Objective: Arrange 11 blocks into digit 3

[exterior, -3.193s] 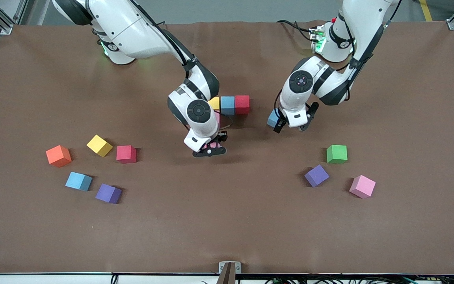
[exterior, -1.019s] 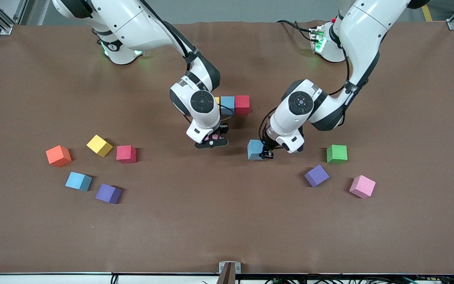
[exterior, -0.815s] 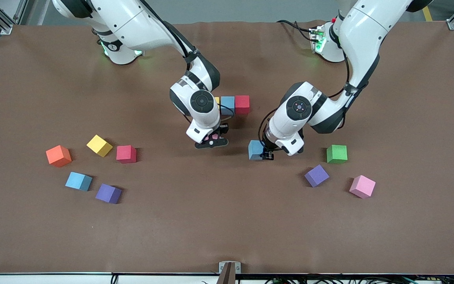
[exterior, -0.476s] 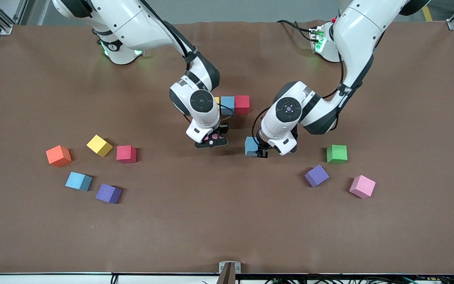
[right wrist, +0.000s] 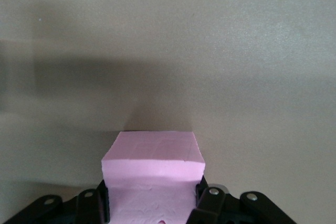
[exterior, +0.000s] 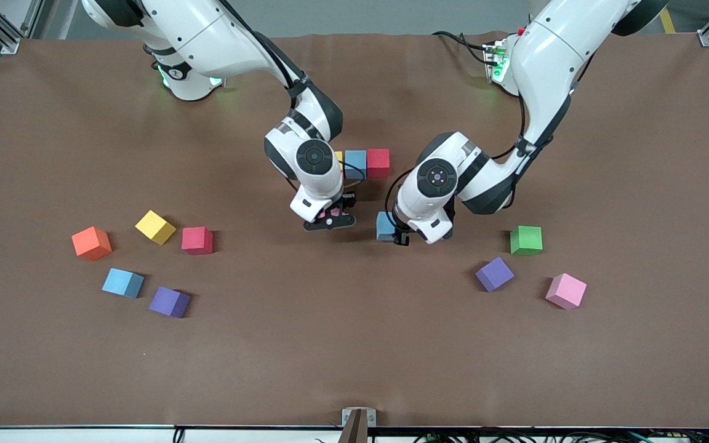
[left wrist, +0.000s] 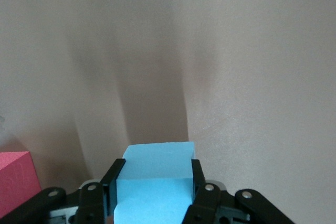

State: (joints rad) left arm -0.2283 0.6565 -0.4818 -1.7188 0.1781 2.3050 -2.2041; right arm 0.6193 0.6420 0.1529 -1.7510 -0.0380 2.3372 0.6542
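In the front view, a short row of three cubes is lying near the middle of the table point(exterior: 53, 369): a yellow cube point(exterior: 337, 161), mostly hidden by the right arm, a blue cube point(exterior: 356, 164) and a red cube point(exterior: 378, 162), touching side by side, with the long axis running between the two arms' ends. The right gripper point(exterior: 328, 220) is hanging low, just nearer to the camera than this row, its jaws closing on a pink cube point(exterior: 330, 213). The left gripper point(exterior: 399, 236) is beside it, pointing down and holding a second blue cube point(exterior: 384, 226).

Toward the right arm's end are lying loose an orange cube point(exterior: 91, 243), a yellow one point(exterior: 155, 227), a red one point(exterior: 197, 240), a blue one point(exterior: 123, 283) and a purple one point(exterior: 169, 302). Toward the left arm's end are a green cube point(exterior: 525, 240), a purple cube point(exterior: 494, 274) and a pink cube point(exterior: 566, 291).

In the left wrist view, the jaws are pressing both sides of the blue cube point(left wrist: 155, 182), and a corner of the red cube point(left wrist: 16, 179) is showing at the edge.

In the right wrist view, the jaws are clamping the pink cube point(right wrist: 152, 169) over bare table.
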